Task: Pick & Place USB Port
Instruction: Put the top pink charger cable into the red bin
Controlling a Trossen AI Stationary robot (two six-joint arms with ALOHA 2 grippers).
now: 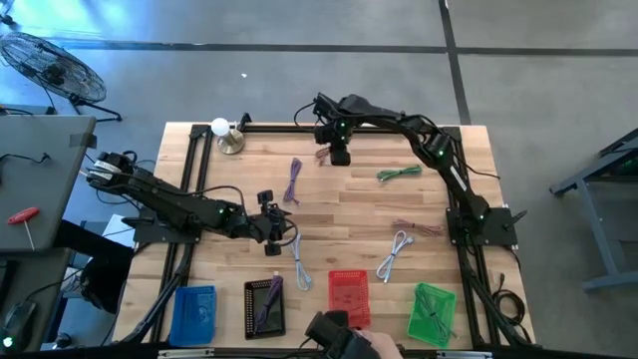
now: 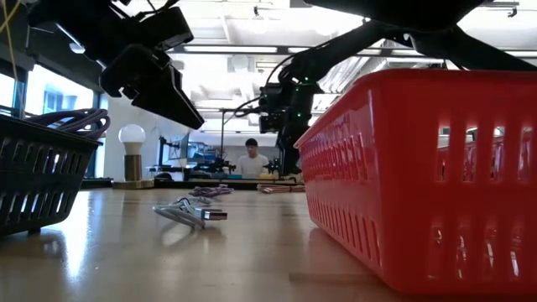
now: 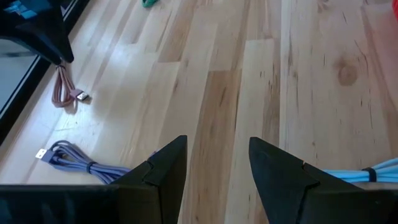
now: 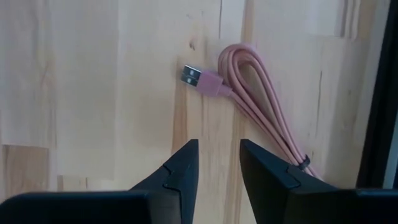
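Several coiled USB cables lie flat on the wooden table. A pink cable (image 4: 261, 93) with a silver plug (image 4: 193, 76) lies at the far edge (image 1: 324, 156). My right gripper (image 4: 219, 163) hovers over it, open, touching nothing (image 1: 339, 152). My left gripper (image 3: 217, 163) is open above bare wood near the table's middle (image 1: 275, 225). A purple cable (image 3: 78, 163) lies to one side of it and a light-blue cable (image 3: 367, 175) to the other. In the low view my left gripper (image 2: 155, 80) hangs well above the table.
Along the near edge stand a blue basket (image 1: 194, 314), a black basket (image 1: 264, 309) holding a purple cable, a red basket (image 1: 349, 297) and a green basket (image 1: 432, 314) holding a green cable. Green (image 1: 399, 173), white (image 1: 397, 249) and brownish (image 1: 419, 227) cables lie loose. A lamp (image 1: 224, 135) stands at the far-left corner.
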